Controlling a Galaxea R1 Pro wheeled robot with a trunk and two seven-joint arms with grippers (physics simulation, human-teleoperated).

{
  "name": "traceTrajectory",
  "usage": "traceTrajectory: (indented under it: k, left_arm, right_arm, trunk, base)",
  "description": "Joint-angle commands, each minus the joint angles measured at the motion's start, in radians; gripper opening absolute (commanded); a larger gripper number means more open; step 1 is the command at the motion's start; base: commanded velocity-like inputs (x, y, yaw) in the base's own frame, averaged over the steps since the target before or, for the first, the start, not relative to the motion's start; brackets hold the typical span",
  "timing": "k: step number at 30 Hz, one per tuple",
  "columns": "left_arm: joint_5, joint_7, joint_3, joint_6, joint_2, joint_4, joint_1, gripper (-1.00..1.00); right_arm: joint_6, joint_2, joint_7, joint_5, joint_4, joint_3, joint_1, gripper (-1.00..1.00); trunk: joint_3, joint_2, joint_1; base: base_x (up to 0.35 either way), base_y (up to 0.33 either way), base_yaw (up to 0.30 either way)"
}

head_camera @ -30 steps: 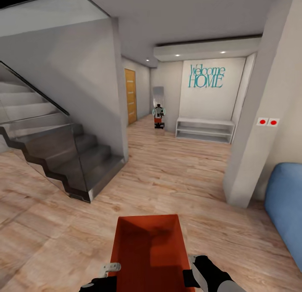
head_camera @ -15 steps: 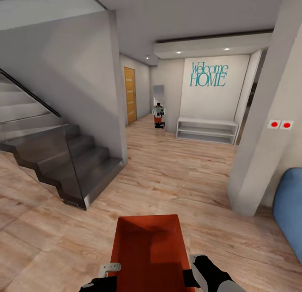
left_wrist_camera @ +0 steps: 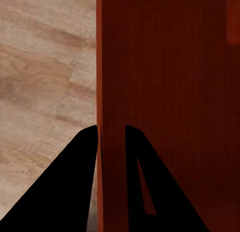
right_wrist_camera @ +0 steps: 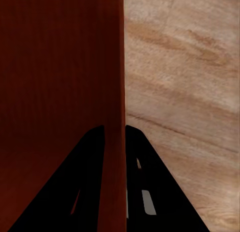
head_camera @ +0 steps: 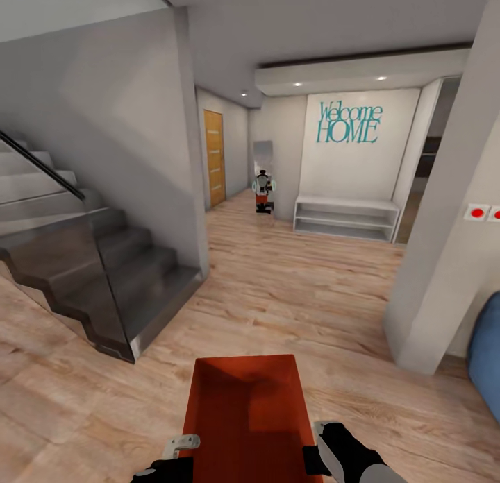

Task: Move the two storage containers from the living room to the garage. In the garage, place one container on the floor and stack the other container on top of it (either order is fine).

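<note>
Forward the whole scene has slid: the grey staircase at ten o'clock and the white pillar at two o'clock sit nearer, though the carried bin has not shifted. Light wood-plank floor runs ahead to a white wall with teal "Welcome HOME" lettering at twelve o'clock. One orange-red open plastic storage container hangs low at six o'clock, above the planks. Left gripper jaws pinch its left wall; right gripper jaws pinch its right wall.
</note>
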Motion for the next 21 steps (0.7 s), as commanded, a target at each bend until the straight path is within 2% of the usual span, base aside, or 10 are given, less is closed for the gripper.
traceTrajectory:
  k: [1, 21]
  left_arm:
    - [0.015, 0.004, -0.022, -0.041, 0.002, -0.006, -0.001, -1.0]
    - [0.015, 0.004, -0.022, -0.041, 0.002, -0.006, -0.001, -1.0]
  right_arm:
    - [0.023, -0.015, -0.004, -0.02, 0.002, 0.021, 0.0, -1.0]
    - [0.023, -0.015, -0.004, -0.02, 0.002, 0.021, 0.0, -1.0]
  trunk:
    - [-0.001, -0.001, 0.001]
    - [-0.001, -0.001, 0.001]
  base:
    - [0.343, -0.028, 0.0]
    - [0.341, -0.105, 0.0]
